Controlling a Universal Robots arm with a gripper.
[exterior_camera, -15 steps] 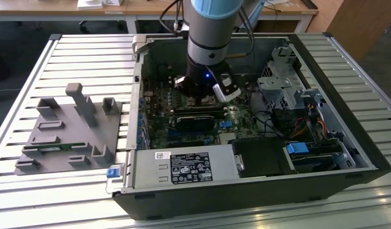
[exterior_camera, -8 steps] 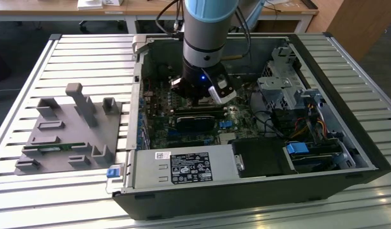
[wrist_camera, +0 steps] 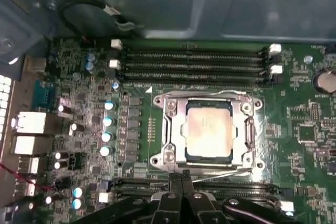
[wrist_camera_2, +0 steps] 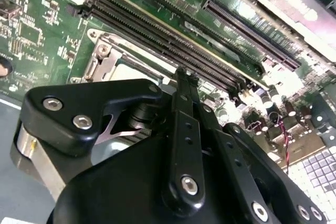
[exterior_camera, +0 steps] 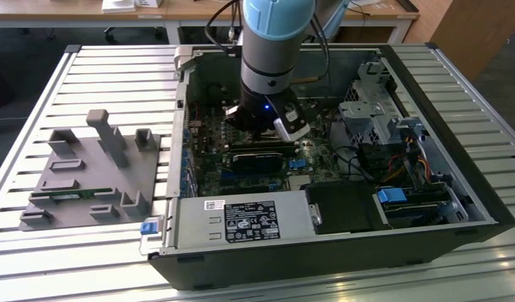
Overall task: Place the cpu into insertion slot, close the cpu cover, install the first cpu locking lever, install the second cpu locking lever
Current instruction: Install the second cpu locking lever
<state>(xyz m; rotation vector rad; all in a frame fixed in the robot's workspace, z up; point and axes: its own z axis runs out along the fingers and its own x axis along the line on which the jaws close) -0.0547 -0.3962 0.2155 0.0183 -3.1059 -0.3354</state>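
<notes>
Over the socket: cpu (wrist_camera: 208,130) seated, cover (wrist_camera: 176,129) down around it.
Gripper (wrist_camera: 181,178) fingers pressed together, empty, just beside the thin springy lever (wrist_camera: 220,174); seemingly stiff wire, best caught near its end.

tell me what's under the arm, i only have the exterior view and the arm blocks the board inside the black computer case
Observer: In the first wrist view, the small square cpu with a shiny, pale copper-tinted metal top lies in the silver-rimmed insertion slot on the green circuit board.
Operator: cover up or down
Observer: The thin silver cpu cover frame lies flat around the chip, whose top shows through its window.
Operator: where's the gripper
Observer: The black gripper is at the socket's edge with its fingers together, beside a thin metal lever wire. I cannot tell if they touch.
</notes>
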